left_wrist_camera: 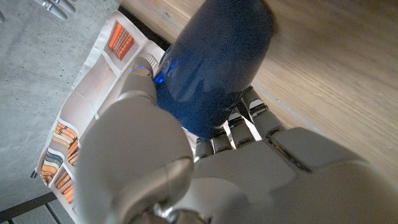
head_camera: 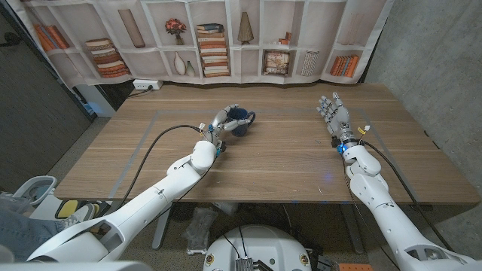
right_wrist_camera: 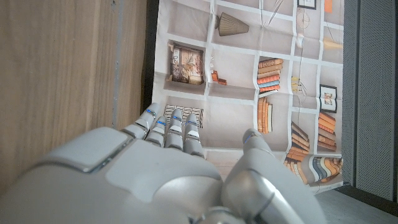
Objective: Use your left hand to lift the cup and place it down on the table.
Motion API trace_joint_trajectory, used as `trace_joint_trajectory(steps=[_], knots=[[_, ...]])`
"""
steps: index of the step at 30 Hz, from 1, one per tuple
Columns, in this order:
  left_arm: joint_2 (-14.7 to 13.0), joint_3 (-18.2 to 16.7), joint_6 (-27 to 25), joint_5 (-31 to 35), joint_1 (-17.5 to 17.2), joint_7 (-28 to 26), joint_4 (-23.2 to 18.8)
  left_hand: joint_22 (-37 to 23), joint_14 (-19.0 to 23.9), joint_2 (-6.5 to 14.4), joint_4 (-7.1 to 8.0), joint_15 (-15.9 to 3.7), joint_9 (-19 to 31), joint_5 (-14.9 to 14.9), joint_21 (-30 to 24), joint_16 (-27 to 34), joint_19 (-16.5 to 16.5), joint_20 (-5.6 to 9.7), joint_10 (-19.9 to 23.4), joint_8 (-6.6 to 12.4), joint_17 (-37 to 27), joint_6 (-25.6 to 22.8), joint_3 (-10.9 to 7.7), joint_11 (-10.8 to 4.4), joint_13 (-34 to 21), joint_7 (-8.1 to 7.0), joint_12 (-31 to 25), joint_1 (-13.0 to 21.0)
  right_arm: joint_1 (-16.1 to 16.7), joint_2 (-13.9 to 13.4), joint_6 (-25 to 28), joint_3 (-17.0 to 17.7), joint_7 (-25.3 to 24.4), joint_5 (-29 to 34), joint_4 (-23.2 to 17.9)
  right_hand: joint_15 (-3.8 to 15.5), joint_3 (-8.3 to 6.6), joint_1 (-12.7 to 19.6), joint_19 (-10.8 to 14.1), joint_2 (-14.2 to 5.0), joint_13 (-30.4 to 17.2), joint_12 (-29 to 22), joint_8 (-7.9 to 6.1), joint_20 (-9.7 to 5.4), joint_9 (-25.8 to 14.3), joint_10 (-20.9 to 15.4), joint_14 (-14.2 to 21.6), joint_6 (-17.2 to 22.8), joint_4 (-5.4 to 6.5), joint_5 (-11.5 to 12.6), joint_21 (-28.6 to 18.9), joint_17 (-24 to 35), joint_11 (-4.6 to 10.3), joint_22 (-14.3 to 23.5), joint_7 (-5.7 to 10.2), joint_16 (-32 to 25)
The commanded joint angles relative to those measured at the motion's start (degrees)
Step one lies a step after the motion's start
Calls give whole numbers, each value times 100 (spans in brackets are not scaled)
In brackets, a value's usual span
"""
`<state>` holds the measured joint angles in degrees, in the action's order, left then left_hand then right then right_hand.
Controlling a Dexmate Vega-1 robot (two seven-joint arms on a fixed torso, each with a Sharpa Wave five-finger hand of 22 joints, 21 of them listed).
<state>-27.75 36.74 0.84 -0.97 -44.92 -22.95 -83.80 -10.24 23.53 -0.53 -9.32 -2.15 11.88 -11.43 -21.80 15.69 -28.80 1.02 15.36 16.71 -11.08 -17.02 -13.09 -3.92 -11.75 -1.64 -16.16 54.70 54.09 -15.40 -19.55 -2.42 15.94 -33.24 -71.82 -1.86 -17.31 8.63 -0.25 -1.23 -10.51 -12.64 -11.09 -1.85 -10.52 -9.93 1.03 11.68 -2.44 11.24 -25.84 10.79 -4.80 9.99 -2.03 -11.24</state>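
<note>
Cup (head_camera: 241,120) is dark blue and it's in the left hand (head_camera: 220,124) right now, a little left of the middle of the worktop (head_camera: 286,162) and closer to the far edge than the near one. From the head view the cup looks upright with its handle facing roughly toward the right edge, and I honestly can't tell whether it's touching the wood or just off it. The left wrist view makes the hold way clearer: the cup (left_wrist_camera: 214,59) sits between the thumb on one side and the fingers (left_wrist_camera: 239,124) curling around the other, so the left hand (left_wrist_camera: 205,168) is still closing around the body of it, not just poking it.

The right hand (head_camera: 334,117) is well apart from all that, over by the right side of the worktop, toward the far edge. Its fingers are stretched out and a bit spread, pointing at the far edge, nothing in it. The right wrist view shows the same right hand (right_wrist_camera: 168,168) with fingers (right_wrist_camera: 174,127) straight and the thumb off to the side, wood grain beside it.

Behind the far edge hangs a printed bookshelf backdrop (head_camera: 211,38) with books and vases on it.
</note>
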Motion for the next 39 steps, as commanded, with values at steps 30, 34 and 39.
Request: trace_joint_trajectory(steps=[30,34,39], knots=[[92,-133,206,-135,27,-62,17,-39,539,607,63,-414,59,7,-98,-19,-395,118,830,165,-36,-587,-430,-321,-79,-36,-67,689,-118,18,24,31,100,10,141,-4,-18,35,49,-45,-33,-16,-18,-142,-33,-22,40,21,-32,-24,47,16,-5,27,5,-26],[69,-135,169,-111,23,-66,-49,-39,536,618,58,-410,61,6,-94,-32,-388,117,828,161,-38,-589,-447,-319,-87,-25,-59,716,-105,30,35,49,87,-11,128,2,-17,36,52,-46,-33,-15,-18,-141,-33,-19,42,21,-34,-25,54,16,-2,28,1,-25],[16,-139,58,-41,-21,-116,-208,-40,531,620,61,-397,63,8,-83,-47,-363,99,824,155,-40,-587,-456,-331,-94,-27,-50,728,-85,30,8,63,90,-15,115,11,-17,36,55,-47,-34,-16,-17,-141,-33,-22,40,19,-37,-25,60,16,-1,28,5,-23]])
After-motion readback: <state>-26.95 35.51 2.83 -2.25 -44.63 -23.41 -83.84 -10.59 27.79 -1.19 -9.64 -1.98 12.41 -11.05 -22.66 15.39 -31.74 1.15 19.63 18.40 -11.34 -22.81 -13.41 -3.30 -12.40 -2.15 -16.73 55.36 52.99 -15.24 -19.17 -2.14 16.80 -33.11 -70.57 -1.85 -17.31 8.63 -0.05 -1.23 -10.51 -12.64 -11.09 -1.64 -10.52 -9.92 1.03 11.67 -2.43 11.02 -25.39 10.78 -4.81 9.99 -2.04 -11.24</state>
